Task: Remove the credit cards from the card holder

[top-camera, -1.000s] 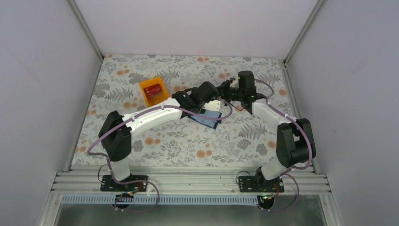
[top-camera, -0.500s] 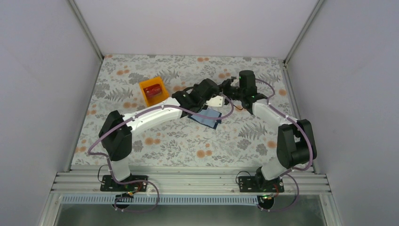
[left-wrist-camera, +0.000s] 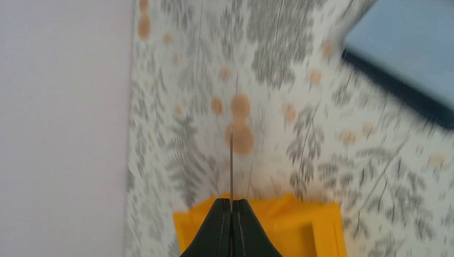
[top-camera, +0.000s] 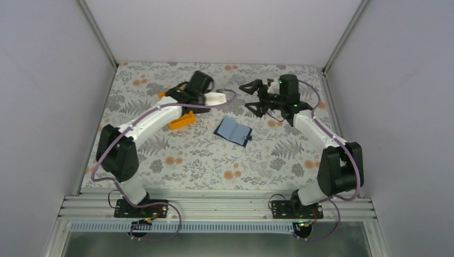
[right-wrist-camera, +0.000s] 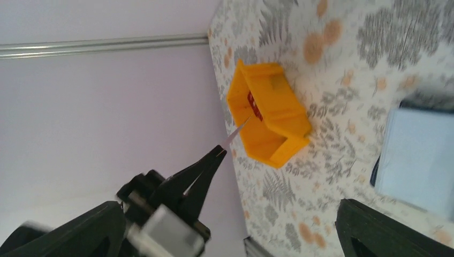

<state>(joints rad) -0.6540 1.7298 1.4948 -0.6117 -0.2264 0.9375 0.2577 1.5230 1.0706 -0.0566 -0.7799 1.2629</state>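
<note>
From above, the orange tray is largely covered by the left arm. In the left wrist view, the card pinched by the left gripper is seen only edge-on, and the blue wallet is blurred and cropped at the corner. In the right wrist view, a red card is half hidden behind the tray wall.

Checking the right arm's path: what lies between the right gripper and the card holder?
Only bare floral table cover, seen in the top view, separates right gripper from card holder.
</note>
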